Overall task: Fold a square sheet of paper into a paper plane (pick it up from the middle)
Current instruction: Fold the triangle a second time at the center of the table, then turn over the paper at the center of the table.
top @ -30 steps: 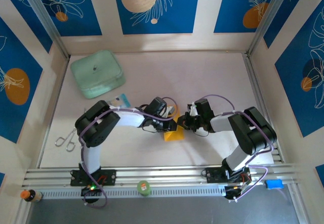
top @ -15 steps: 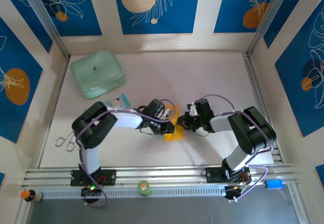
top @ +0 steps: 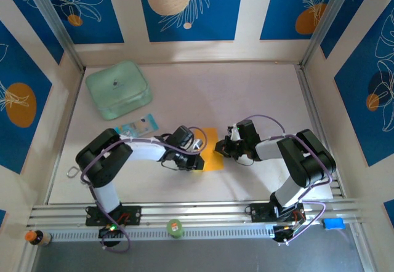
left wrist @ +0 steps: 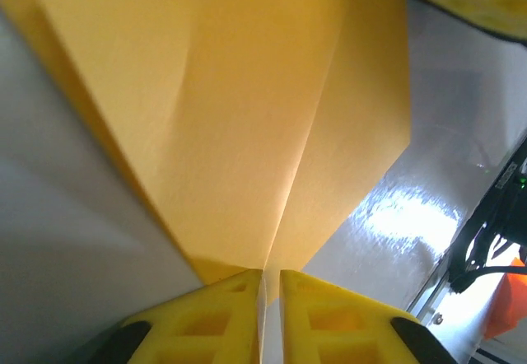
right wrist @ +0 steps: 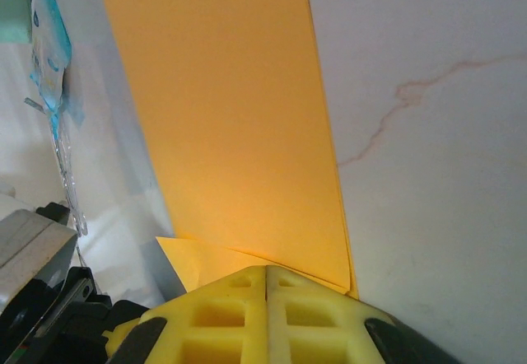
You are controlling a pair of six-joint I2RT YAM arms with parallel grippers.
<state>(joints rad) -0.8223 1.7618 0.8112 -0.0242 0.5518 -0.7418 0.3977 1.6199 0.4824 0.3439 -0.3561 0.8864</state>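
- Top view, jaws: the left gripper (top: 192, 160) has its jaws nearly together at the left edge of the orange-yellow paper (top: 210, 158). The right gripper (top: 220, 149) has its jaws closed at the paper's right edge.
- Top view, paper: it lies on the table (top: 246, 93) between the two gripper heads, about mid-table and towards the near side.
- Top view, rest: a mint-green box (top: 118, 90) sits in the far left corner area. A blue-and-white packet (top: 136, 126) lies between the box and the left arm, well apart from the paper.
- Left wrist, jaws: the left gripper (left wrist: 270, 298) shows its yellow fingers (left wrist: 214, 315) drawn in to a thin slit. A crease of the paper (left wrist: 247, 117) runs straight into that slit, so the fold looks pinched.
- Left wrist, paper: it fans upward from the tips with several fold lines, and the glossy table (left wrist: 395, 216) is off to the right.
- Right wrist, jaws: the right gripper (right wrist: 268, 298) has its fingers (right wrist: 214, 310) fully together with no gap.
- Right wrist, paper: it (right wrist: 230, 117) lies flat and face-up on the table (right wrist: 428, 175). Its near edge meets the fingertips, and a second layer peeks out at lower left.
- Right wrist, contact: I cannot tell whether the tips press on the paper or only touch it.
- Right wrist, rest: the packet (right wrist: 45, 59) is at the far left edge.
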